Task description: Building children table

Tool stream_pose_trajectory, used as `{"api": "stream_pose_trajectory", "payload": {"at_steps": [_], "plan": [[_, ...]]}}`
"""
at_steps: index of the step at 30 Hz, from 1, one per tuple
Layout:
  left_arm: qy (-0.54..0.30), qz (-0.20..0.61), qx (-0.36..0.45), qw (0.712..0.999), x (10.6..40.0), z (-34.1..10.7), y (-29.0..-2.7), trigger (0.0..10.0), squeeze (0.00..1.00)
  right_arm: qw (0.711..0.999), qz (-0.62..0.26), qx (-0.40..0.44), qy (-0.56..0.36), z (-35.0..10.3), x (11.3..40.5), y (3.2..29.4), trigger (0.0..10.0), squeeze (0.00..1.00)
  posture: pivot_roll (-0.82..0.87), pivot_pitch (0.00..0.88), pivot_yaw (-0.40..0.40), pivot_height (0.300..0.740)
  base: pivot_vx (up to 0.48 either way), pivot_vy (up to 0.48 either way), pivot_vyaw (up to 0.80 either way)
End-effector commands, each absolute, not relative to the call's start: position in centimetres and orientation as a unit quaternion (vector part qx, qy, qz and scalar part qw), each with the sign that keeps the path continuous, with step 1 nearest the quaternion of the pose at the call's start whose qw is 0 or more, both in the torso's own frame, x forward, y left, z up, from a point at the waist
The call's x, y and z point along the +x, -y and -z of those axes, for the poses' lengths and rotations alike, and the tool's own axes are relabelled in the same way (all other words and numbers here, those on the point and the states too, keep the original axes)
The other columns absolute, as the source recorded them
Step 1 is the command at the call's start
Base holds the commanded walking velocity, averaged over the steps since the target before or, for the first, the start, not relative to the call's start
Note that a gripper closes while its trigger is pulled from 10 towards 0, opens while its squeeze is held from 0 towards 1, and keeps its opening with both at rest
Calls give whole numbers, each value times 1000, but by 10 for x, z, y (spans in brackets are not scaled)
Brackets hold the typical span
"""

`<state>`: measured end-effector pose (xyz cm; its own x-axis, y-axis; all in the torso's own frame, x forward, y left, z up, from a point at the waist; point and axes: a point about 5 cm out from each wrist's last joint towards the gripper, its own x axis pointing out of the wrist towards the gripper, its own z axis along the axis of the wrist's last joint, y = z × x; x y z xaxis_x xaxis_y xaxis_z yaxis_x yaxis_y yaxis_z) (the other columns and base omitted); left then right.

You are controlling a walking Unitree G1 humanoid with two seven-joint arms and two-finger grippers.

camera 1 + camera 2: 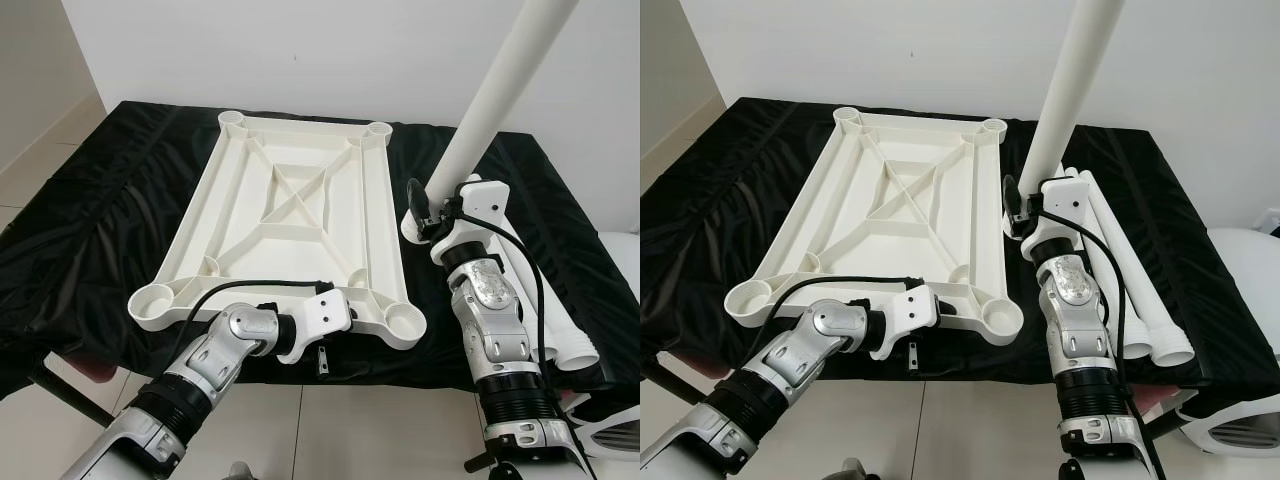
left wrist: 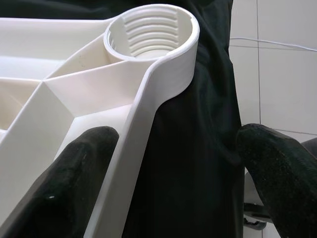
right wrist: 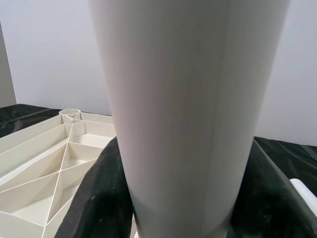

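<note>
While we log this moment, no leg yet stands in any of the four corner sockets, so by our judgement the build is at its start.

Item 1: white tabletop (image 1: 300, 215), lying underside up, ribs showing, on the black-draped table (image 1: 90, 200); threaded sockets at 11, 1, 5 and 7 o'clock of the panel.

Item 2: near-right socket (image 2: 151, 34), empty, threads visible.

Item 3: left claw (image 2: 168, 168), at 6 o'clock of the panel; fingers (image 2: 59, 188) spread wide, one over the ribbed side of the near rim and the other over the cloth beyond it, gripping nothing.

Item 4: white leg tube (image 1: 490, 100), held upright and slightly tilted at 3 o'clock of the panel, clamped in our right claw (image 1: 428, 205), closed on its lower end.

Item 5: spare legs (image 1: 1120, 270), lying together on the cloth at 4 o'clock, beside the right arm.

Outstanding, as we judge: all four legs to be screwed in, then the table turned over.
</note>
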<state>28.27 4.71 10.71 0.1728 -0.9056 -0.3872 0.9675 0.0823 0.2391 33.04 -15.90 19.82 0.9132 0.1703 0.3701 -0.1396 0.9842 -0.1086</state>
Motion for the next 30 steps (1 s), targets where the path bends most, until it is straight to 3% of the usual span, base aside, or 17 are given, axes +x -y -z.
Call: {"api": "stream_pose_trajectory", "payload": {"at_steps": [1, 22, 23, 25, 26, 30], "plan": [[-107, 653, 221, 716, 278, -96, -53, 10000, 0, 975, -82, -40, 202, -202, 331, 158, 10000, 0, 19, 9, -16, 740, 0, 0, 0], [-128, 676, 203, 697, 271, -93, -56, 10000, 0, 976, -68, -44, 203, -202, 327, 164, 10000, 0, -4, 30, 5, 740, 0, 0, 0], [-129, 677, 192, 698, 271, -94, -56, 5333, 0, 976, -67, -43, 203, -202, 326, 164, 10000, 0, -5, 31, 8, 740, 0, 0, 0], [-129, 678, 184, 700, 271, -95, -56, 5333, 0, 976, -67, -43, 203, -202, 326, 164, 10000, 0, -5, 32, 9, 740, 0, 0, 0], [-131, 679, 178, 700, 271, -95, -57, 0, 0, 976, -65, -43, 203, -202, 326, 164, 10000, 0, -6, 36, 10, 740, 0, 0, 0], [-139, 682, 173, 697, 271, -96, -60, 0, 0, 976, -64, -44, 204, -203, 326, 165, 10000, 0, -9, 31, 13, 740, 0, 0, 0]]}}
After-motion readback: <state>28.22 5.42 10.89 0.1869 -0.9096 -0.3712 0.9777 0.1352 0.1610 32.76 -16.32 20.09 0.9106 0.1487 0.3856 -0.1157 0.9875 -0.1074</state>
